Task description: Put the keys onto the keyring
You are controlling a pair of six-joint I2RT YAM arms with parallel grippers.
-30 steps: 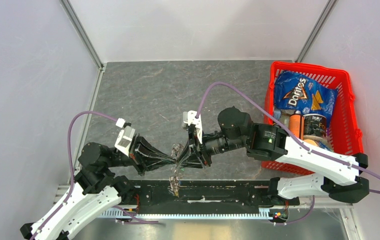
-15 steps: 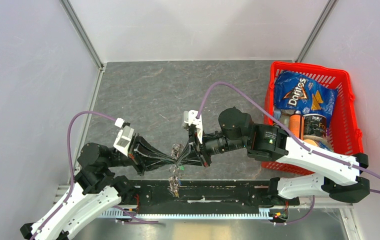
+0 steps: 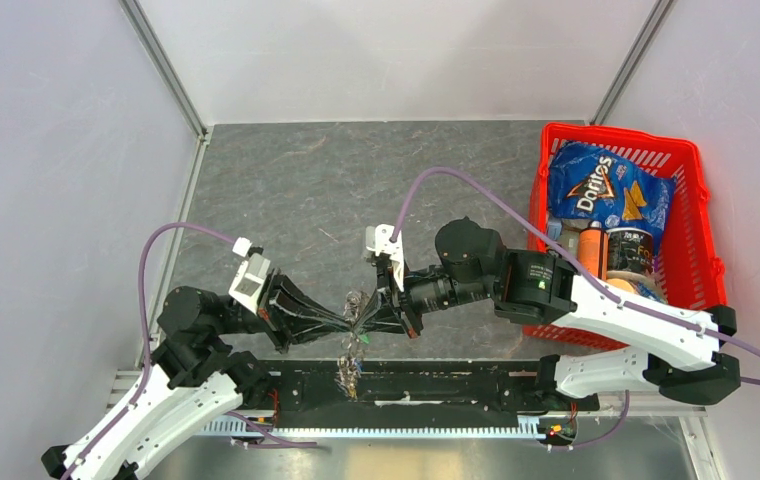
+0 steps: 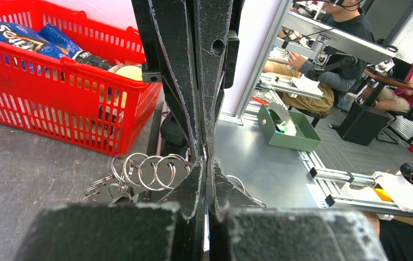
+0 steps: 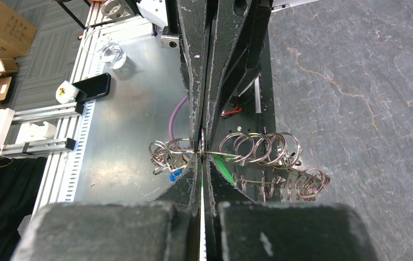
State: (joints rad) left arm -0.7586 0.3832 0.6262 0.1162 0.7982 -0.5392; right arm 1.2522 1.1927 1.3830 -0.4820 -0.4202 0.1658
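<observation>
High over the table's near edge, both grippers meet tip to tip. The keyring [image 3: 354, 300] is a chain of silver split rings [image 4: 144, 171] strung between them, with a bunch hanging lower [image 3: 348, 370]. My left gripper [image 3: 349, 321] [image 4: 208, 161] is shut, with a thin strip of metal from the keyring between its fingers. My right gripper [image 3: 364, 320] [image 5: 201, 153] is shut on a ring wire, with loops on either side [image 5: 258, 148]. A green key [image 5: 223, 171] [image 3: 362, 338] hangs just under the right fingers. Its green shows in the slit between them.
A red basket [image 3: 621, 130] [image 4: 57, 103] stands at the right with a Doritos bag [image 3: 601, 190] and jars inside. The black mounting rail [image 3: 436, 385] runs just below the grippers. White walls close the left, back and right.
The right gripper's jaws have closed onto the ring wire. Both arms and the ring chain have stayed almost in place.
</observation>
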